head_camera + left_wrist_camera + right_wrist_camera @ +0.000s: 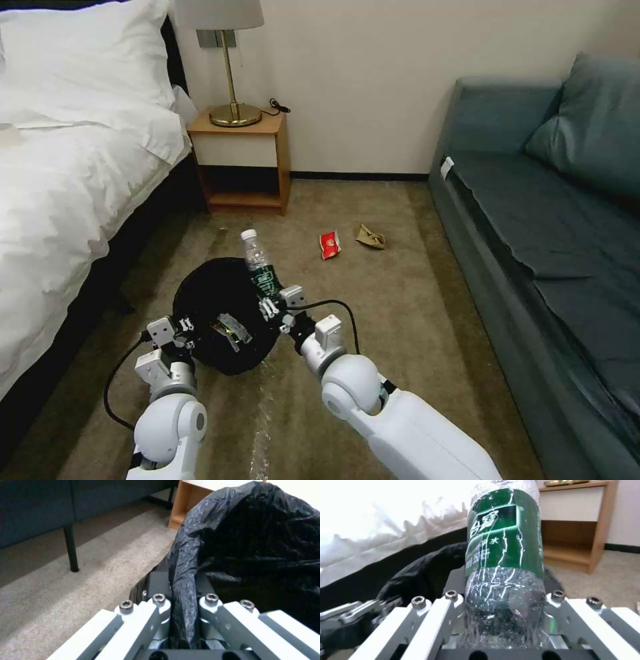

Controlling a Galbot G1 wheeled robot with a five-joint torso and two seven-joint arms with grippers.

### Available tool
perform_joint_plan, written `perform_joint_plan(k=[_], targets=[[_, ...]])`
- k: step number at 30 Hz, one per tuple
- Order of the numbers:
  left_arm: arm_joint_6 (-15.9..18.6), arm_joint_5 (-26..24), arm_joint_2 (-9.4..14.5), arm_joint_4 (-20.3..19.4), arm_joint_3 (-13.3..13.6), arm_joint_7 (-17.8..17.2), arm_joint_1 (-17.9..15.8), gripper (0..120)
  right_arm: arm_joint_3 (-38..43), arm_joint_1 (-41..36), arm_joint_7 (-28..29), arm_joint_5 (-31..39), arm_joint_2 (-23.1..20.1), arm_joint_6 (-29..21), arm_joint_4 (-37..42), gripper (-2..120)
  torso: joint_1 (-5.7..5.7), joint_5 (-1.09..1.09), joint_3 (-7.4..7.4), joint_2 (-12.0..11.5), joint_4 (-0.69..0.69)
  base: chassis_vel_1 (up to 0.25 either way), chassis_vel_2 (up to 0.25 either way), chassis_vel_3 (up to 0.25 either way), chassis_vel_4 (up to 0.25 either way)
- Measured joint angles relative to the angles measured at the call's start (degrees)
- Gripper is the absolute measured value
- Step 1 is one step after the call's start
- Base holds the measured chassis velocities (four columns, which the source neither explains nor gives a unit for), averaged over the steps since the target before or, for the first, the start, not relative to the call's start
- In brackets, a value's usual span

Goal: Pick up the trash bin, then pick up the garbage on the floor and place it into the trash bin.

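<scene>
My left gripper (182,600) pinches the trash bin (220,313) by its bagged rim; my right gripper (505,597) clamps the bottle (259,263) over the bin's far edge; red packet (330,244) and brown paper (371,237) lie on the carpet (400,313).

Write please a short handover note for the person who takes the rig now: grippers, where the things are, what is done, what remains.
Left gripper: shut on the bag-lined rim of the trash bin, held up.
Right gripper: shut on the bottle, at the bin's rim, cap up.
Done: bin picked up, bottle picked up; a wrapper lies inside the bin.
Left: release the bottle into the bin; then the red snack packet and the brown paper, both on the carpet ahead.
</scene>
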Motion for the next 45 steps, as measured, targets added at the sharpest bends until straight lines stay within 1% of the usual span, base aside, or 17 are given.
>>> perform_joint_plan(k=[20,21,22,24,25,27,28,30,31,33,34,36,37,39,43,44,45], targets=[[0.32,0.19,-0.86,-0.71,1.86,-0.35,-0.02,4,-3.75,-1.12,0.01,-2.34,0.48,2.04,-6.22,29,0.0,0.01,0.0,0.0,-0.01,0.0,0.0,0.0,0.0],[0.32,0.25,-0.9,-0.62,1.87,-0.36,0.07,4,-3.95,-1.44,-0.19,-2.65,0.48,2.09,-6.35,33,0.0,0.01,0.0,0.0,0.0,0.0,0.0,0.0,0.0],[0.32,0.25,-0.9,-0.62,1.87,-0.36,0.07,4,-3.95,-1.44,-0.19,-2.65,0.48,2.09,-6.35,33,0.0,0.01,0.0,0.0,0.0,0.0,0.0,0.0,0.0],[0.27,0.28,-0.91,-0.55,1.76,-0.36,0.06,4,-4.12,-1.6,-0.24,-3.3,0.5,2.39,-6.49,44,0.0,0.01,0.0,0.0,-0.01,0.0,0.0,0.0,0.0],[0.27,0.28,-0.91,-0.55,1.76,-0.36,0.06,4,-4.12,-1.6,-0.24,-3.3,0.5,2.39,-6.49,44,0.0,0.01,0.0,0.0,-0.01,0.0,0.0,0.0,0.0],[0.26,0.3,-0.91,-0.53,1.73,-0.37,0.03,4,-4.16,-1.6,-0.23,-3.39,0.58,2.41,-6.48,54,0.0,0.01,0.0,0.0,-0.01,0.0,0.0,0.0,0.0],[0.26,0.3,-0.91,-0.53,1.73,-0.37,0.03,4,-4.16,-1.6,-0.23,-3.39,0.58,2.41,-6.48,54,0.0,0.01,0.0,0.0,-0.01,0.0,0.0,0.0,0.0],[0.26,0.33,-1.02,-0.5,1.8,-0.39,-0.06,4,-4.15,-1.6,-0.22,-3.45,0.69,2.41,-6.42,64,0.0,0.01,0.0,0.0,-0.01,0.0,0.0,0.0,0.0],[0.26,0.33,-1.02,-0.5,1.8,-0.39,-0.06,4,-4.15,-1.6,-0.22,-3.45,0.69,2.41,-6.42,64,0.0,0.01,0.0,0.0,-0.01,0.0,0.0,0.0,0.0],[0.25,0.44,-1.14,-0.48,2.02,-0.4,-0.09,4,-4.11,-1.6,-0.18,-3.47,0.77,2.41,-6.33,76,0.0,0.0,0.0,0.0,-0.01,0.0,0.0,0.0,0.0],[0.25,0.44,-1.14,-0.48,2.02,-0.4,-0.09,4,-4.11,-1.6,-0.18,-3.47,0.77,2.41,-6.33,76,0.0,0.0,0.0,0.0,-0.01,0.0,0.0,0.0,0.0],[0.26,0.53,-1.16,-0.46,2.12,-0.43,-0.08,4,-4.08,-1.6,-0.17,-3.48,0.79,2.4,-6.21,88,0.0,0.01,0.0,0.0,-0.01,0.0,0.0,0.0,0.0],[0.26,0.53,-1.16,-0.46,2.12,-0.43,-0.08,4,-4.08,-1.6,-0.17,-3.48,0.79,2.4,-6.21,88,0.0,0.01,0.0,0.0,-0.01,0.0,0.0,0.0,0.0],[0.26,0.54,-1.1,-0.41,1.97,-0.43,-0.06,4,-3.46,-1.49,-0.17,-3.66,0.9,2.4,-6.0,98,0.0,0.01,0.0,0.0,-0.01,0.0,0.0,0.0,0.0],[0.24,0.53,-0.93,-0.08,1.5,-0.44,-0.08,4,-1.03,-0.44,-0.17,-3.74,0.96,2.44,-4.98,100,0.0,0.01,0.0,0.0,0.0,0.0,0.0,0.0,0.0],[0.24,0.44,-0.56,0.31,1.06,-0.45,-0.32,4,3.92,0.12,-0.13,-3.25,0.63,2.44,-2.64,100,0.0,0.01,0.0,0.0,0.0,0.0,0.0,0.0,0.0],[0.24,0.44,-0.56,0.31,1.06,-0.45,-0.32,4,3.92,0.12,-0.13,-3.25,0.63,2.44,-2.64,100,0.0,0.01,0.0,0.0,0.0,0.0,0.0,0.0,0.0]])
